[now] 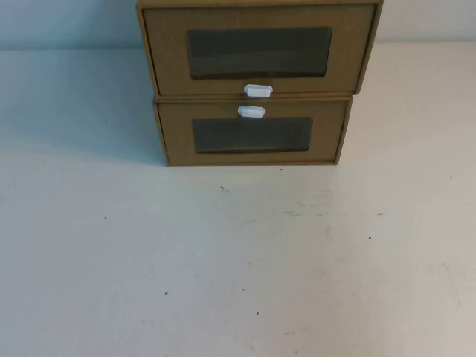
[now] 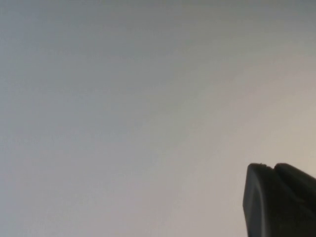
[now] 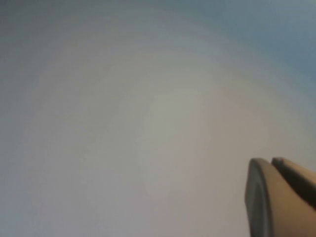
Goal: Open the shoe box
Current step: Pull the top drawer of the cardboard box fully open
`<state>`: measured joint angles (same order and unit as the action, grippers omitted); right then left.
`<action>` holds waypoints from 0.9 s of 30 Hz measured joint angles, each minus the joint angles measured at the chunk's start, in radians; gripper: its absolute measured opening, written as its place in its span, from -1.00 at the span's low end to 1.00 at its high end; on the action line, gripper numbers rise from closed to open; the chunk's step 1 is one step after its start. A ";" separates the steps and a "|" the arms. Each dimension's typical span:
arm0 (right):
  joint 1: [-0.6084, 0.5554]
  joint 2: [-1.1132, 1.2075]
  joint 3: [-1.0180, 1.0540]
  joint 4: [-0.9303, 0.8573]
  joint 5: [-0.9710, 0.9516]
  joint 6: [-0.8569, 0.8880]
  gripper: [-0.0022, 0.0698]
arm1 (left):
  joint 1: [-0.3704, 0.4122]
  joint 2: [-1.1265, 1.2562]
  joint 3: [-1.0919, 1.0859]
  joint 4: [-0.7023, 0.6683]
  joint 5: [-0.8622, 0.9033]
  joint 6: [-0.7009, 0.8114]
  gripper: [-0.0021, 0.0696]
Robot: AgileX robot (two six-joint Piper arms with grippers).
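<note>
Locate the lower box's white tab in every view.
High view: the tab sits top centre on the lower box, just under the upper tab; neither hand shows.
Left wrist view: not in it; only the left hand and white table.
Right wrist view: not in it; only the right hand and white table.
Shared landmark: the white table.

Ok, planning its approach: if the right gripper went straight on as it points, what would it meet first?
Probably only bare pale table, though depth is unclear. The right gripper, like the left gripper, sits outside the high view.
</note>
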<state>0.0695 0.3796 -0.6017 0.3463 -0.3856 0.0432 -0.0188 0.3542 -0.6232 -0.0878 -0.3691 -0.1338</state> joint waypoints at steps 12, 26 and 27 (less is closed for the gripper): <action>0.002 0.478 -0.432 0.032 0.689 -0.234 -0.98 | 0.000 0.591 -0.525 0.020 0.794 0.037 -0.96; 0.408 0.810 -0.458 -0.023 0.723 -0.603 -0.98 | -0.062 0.880 -0.627 -0.451 0.844 0.292 -0.96; 0.445 0.834 -0.463 -0.052 0.728 -0.616 -0.98 | -0.080 0.900 -0.655 -0.476 0.891 0.364 -0.96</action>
<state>0.5143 1.2132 -1.0644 0.2938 0.3427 -0.5724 -0.0987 1.2545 -1.2781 -0.5635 0.5218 0.2299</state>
